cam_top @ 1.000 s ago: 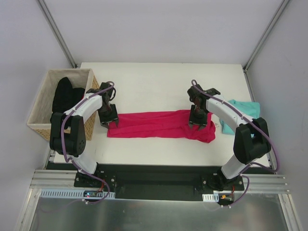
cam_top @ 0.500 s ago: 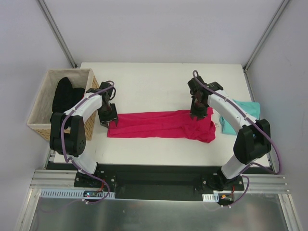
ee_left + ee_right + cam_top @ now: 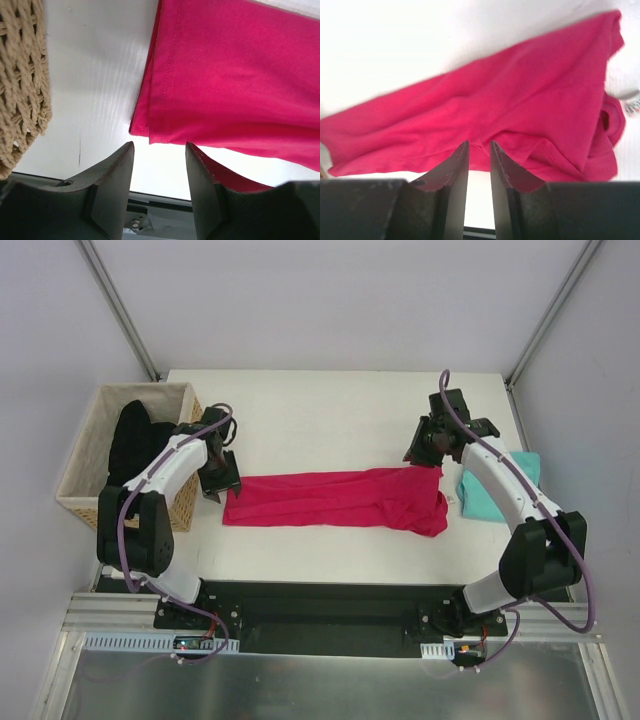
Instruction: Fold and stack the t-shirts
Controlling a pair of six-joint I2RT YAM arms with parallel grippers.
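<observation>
The magenta-pink t-shirt [image 3: 330,498] lies folded into a long band across the table's front half, bunched at its right end, where a small white label [image 3: 452,498] shows. My left gripper [image 3: 222,488] stands open just off the band's left corner [image 3: 142,127], with nothing between its fingers. Over the band's upper right edge hangs my right gripper [image 3: 420,454], clear of the cloth. Its jaws stand a narrow gap apart and hold nothing, and the pink t-shirt [image 3: 495,95] lies spread below it. The teal t-shirt [image 3: 482,502] lies at the right edge, partly behind my right arm.
A wicker basket [image 3: 100,455] holding a black garment [image 3: 135,435] stands at the table's left edge, close beside my left gripper; its weave [image 3: 22,75] fills the left of the left wrist view. White walls enclose the table.
My right gripper has let go of the pink shirt's right end, risen and moved back, its jaws narrowing. The left gripper has shifted slightly left, off the shirt's corner.
</observation>
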